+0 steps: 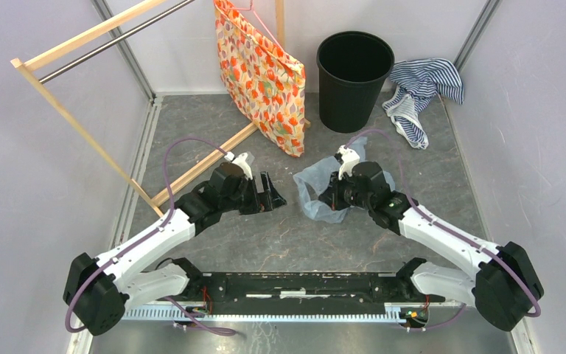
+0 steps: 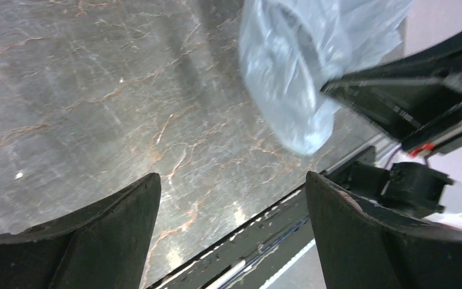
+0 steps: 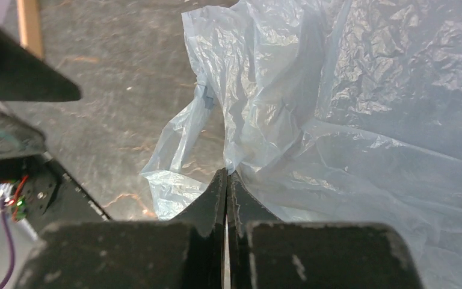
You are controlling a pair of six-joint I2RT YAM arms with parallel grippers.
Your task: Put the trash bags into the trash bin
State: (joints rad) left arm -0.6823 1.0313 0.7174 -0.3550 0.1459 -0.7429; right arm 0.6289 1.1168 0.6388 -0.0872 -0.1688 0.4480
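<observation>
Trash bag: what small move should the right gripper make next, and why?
Probably lift the right gripper a little: its jaws look shut on a fold of the trash bag, which hangs over the table short of the trash bin.

We find no text, label, brand, number or sign that can be read in any of the three views.
</observation>
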